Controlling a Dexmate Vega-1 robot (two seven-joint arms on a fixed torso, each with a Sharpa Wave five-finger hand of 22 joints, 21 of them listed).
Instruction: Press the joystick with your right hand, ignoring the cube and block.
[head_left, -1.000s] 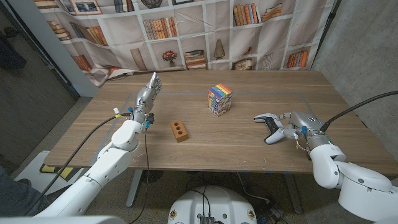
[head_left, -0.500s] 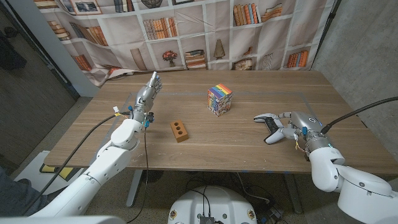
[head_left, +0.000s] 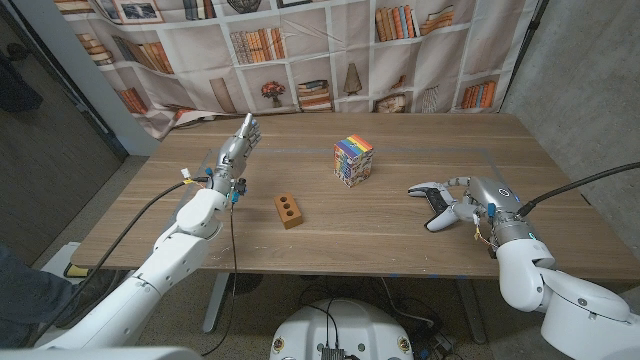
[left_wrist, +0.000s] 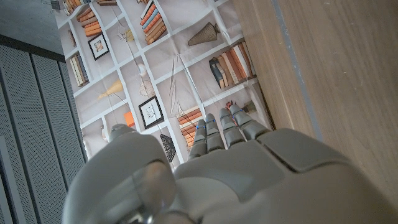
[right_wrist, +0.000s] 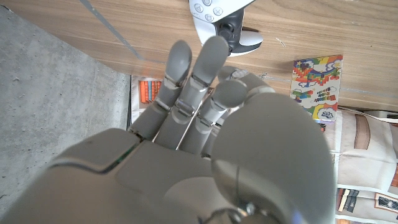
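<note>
A white game controller (head_left: 431, 201) with black joysticks lies on the right side of the wooden table (head_left: 400, 245). My right hand (head_left: 470, 202) is right beside it, fingers stretched over its right half and holding nothing. In the right wrist view a fingertip (right_wrist: 214, 46) reaches the black joystick (right_wrist: 228, 28) on the controller (right_wrist: 213, 9); I cannot tell whether it touches. The multicoloured cube (head_left: 352, 160) stands mid-table and the brown block (head_left: 289, 210) with three holes lies to its left. My left hand (head_left: 236, 152) is raised at the left, fingers straight, holding nothing.
A bookshelf-print curtain (head_left: 300, 60) hangs behind the table's far edge. A grey wall (head_left: 590, 70) stands to the right. Cables run along both arms. The cube (right_wrist: 317, 87) also appears beyond the controller in the right wrist view.
My right hand has shifted slightly over the controller, fingers a bit further onto it. The left hand, cube and block have not moved.
</note>
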